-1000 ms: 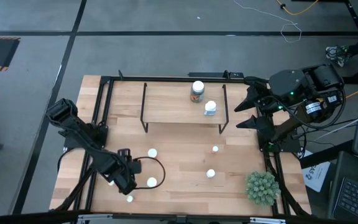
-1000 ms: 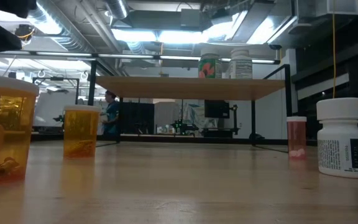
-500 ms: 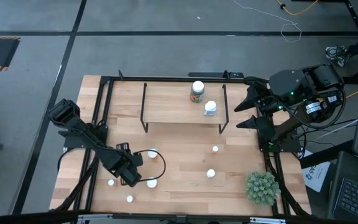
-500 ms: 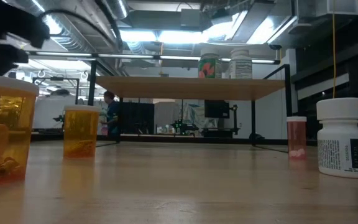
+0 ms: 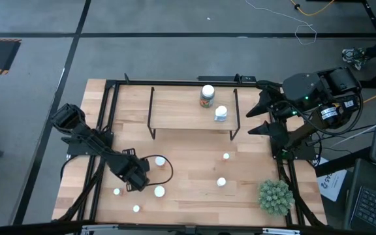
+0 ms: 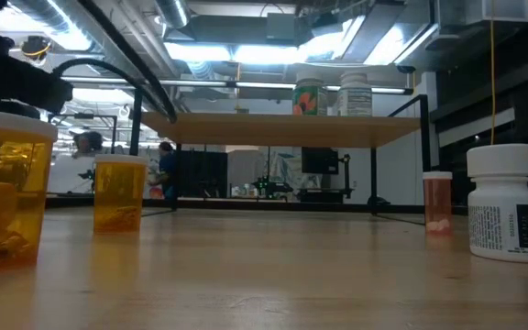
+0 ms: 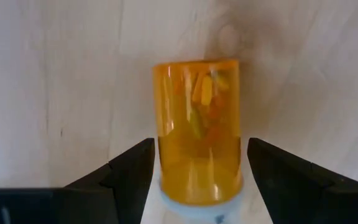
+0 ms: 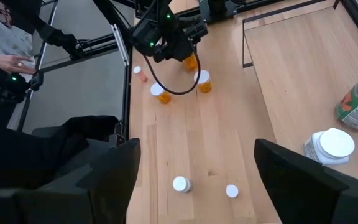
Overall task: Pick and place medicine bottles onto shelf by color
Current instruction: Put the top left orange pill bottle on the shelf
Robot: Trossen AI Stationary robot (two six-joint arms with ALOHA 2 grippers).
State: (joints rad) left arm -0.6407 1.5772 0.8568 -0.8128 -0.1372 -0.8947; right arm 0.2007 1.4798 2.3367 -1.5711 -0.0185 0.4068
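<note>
Desk (image 5: 188, 173) of pale wood planks fills the high view, and toward its left front the dark left gripper (image 5: 138, 173) is lowered over a small orange pill bottle with a white cap (image 7: 198, 149); the left wrist view shows this bottle standing upright between the two dark fingers (image 7: 125, 173), which are spread wide on either side of it and not touching it. Just beside that gripper stand more white-capped bottles: one at the back edge of it (image 5: 159, 160), one just in front (image 5: 158, 191), and two smaller ones nearer the front left corner (image 5: 117, 192) (image 5: 136, 209). In the low view two orange bottles (image 6: 3, 188) (image 6: 119, 192) stand upright at the left. Farther back, in the middle of the desk, the low light-wood shelf on thin black metal legs (image 5: 175, 108) carries a larger jar with a green and red label (image 5: 207, 95) and, just beside it, a white bottle with a white cap (image 5: 220, 113), both near the shelf's right end. In front of the shelf, two more small white-capped bottles (image 5: 226, 156) (image 5: 221, 183) stand well apart from the left group. A spiky green ball-shaped plant (image 5: 275, 196) sits at the front right corner. The right gripper (image 5: 260, 108) waits past the shelf's right end, its fingers spread wide and empty.
</note>
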